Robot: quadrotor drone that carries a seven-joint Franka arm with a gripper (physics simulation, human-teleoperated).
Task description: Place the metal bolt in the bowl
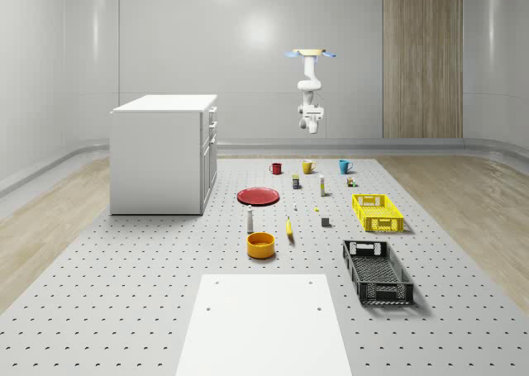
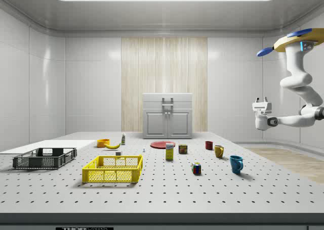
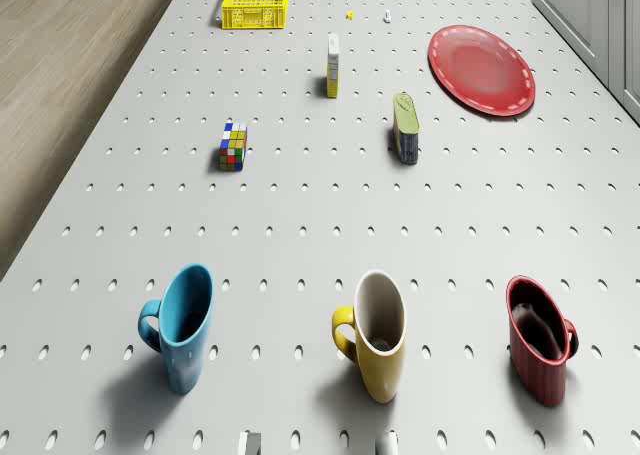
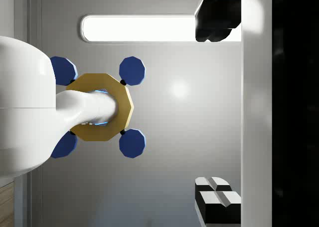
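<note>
Three mugs, blue, yellow and red, are standing in a row closest to the drone's camera, at the far end of the perforated table in the whole-scene view. The drone is hovering high in the air over that far end, beyond the mugs, with the arm hanging beneath it. The gripper is pointing upward (the wrist camera is looking back at the rotors), and its fingers are spread wide apart, holding nothing. The metal bolt is sitting on the table as a tiny pale object between the red plate and the yellow crate, well below the gripper. The orange bowl is resting nearer the whole-scene camera, just beside a banana and apart from the bolt.
</note>
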